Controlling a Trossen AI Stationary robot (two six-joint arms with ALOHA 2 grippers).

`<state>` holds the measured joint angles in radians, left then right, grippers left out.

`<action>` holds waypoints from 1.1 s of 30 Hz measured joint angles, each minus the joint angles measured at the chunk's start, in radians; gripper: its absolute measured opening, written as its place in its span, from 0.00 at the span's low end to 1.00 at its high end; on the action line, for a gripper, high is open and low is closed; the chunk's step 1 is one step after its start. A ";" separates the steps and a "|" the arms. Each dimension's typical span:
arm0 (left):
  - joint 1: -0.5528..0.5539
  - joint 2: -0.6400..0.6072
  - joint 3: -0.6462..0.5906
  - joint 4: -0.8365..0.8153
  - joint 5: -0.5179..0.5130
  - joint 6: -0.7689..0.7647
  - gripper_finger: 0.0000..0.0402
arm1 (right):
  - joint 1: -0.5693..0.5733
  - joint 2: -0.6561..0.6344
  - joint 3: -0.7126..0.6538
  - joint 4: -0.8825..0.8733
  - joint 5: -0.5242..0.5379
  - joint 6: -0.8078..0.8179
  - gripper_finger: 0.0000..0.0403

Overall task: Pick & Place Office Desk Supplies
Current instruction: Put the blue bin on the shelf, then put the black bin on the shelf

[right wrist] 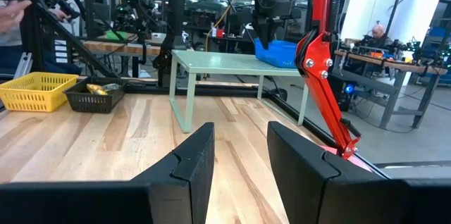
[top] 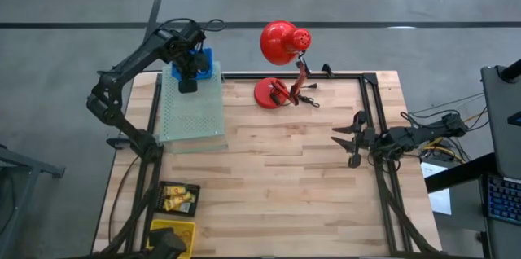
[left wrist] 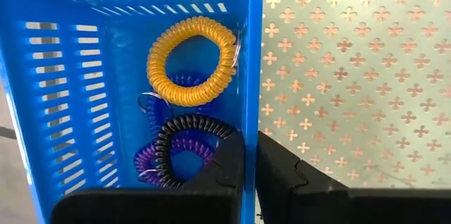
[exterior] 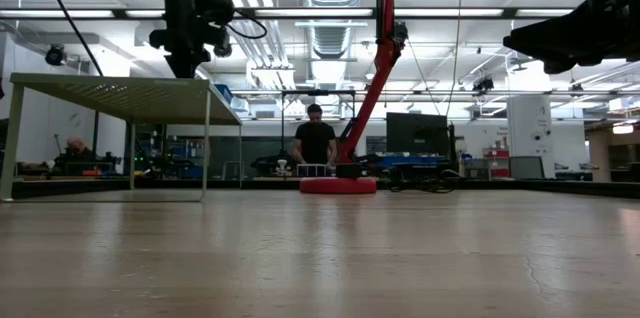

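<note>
Left gripper jaws nearly shut, pinching blue basket wall; could tip, spilling coil rings; right gripper jaws part-open, empty

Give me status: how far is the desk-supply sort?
Done: orange ring, black ring and purple ring lie in the blue basket on the perforated shelf. In hand: left gripper pinches the basket's wall. Right gripper waits open, empty. Left: items in the black tray.
</note>
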<state>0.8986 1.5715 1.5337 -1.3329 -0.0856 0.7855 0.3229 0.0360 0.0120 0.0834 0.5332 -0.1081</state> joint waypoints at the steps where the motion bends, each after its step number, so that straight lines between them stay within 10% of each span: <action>1: 0.000 0.000 0.000 0.000 0.000 0.000 0.07 | 0.000 0.000 0.000 0.000 0.000 0.000 0.32; 33: 0.000 -0.049 0.022 -0.029 -0.004 0.026 0.47 | 0.000 0.000 0.000 0.000 0.000 0.000 0.32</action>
<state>0.8982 1.5229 1.5560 -1.3617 -0.0898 0.8110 0.3233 0.0360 0.0120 0.0834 0.5333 -0.1082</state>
